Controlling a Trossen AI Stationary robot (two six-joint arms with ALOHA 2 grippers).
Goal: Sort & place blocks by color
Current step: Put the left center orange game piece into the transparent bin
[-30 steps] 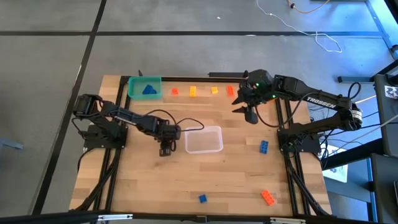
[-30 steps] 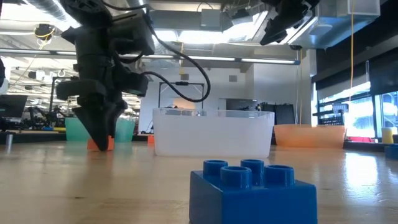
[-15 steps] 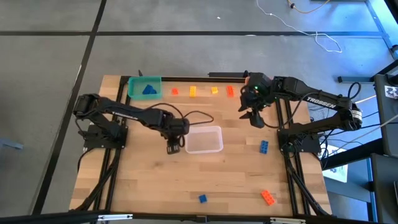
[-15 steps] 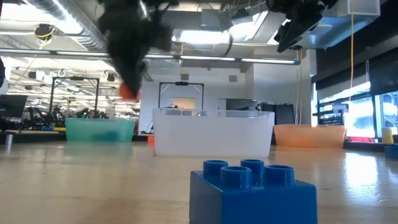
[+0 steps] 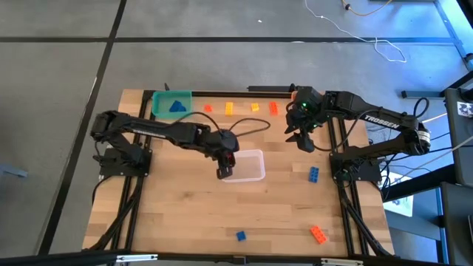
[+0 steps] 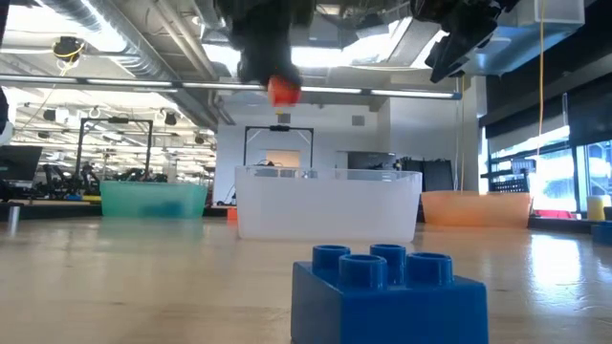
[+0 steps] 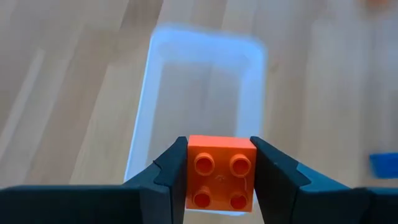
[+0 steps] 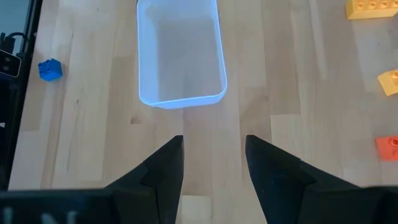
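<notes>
1. The left claw (image 7: 221,180) is clenched on a small orange-red studded plastic brick (image 7: 221,173), taken by two opposite flat side walls with the four studs facing the wrist camera. In the high view it hangs over the near-left rim of the clear rectangular plastic bin (image 5: 251,168) at mid-counter; in the low view the brick (image 6: 282,92) is seen well above the bin's rim.
2. The right claw (image 8: 211,163) stands released, nothing between its fingers, above the far right part of the wooden counter (image 5: 177,214), beside the far row of loose bricks.
3. Other bricks are noted: an orange-red, two yellow and another orange-red brick along the far edge (image 5: 229,108); a blue brick (image 5: 314,174) near the right edge; a blue brick (image 5: 240,236) and an orange brick (image 5: 318,234) at the near edge; blue bricks lie in the teal rectangular bin (image 5: 171,103) at the far left corner. An orange bin is seen clearly only in the low view (image 6: 473,206).
4. Handling is judged as follows: the brick is light, rigid and hollow, with smooth, somewhat slippery walls. It is best held squarely across two parallel side faces at mid-height; a grip on corners or studs would be expected to let it twist or pop out.
5. The brick is judged unlikely to break if dropped from this height, though it may bounce inside the hard bin.
</notes>
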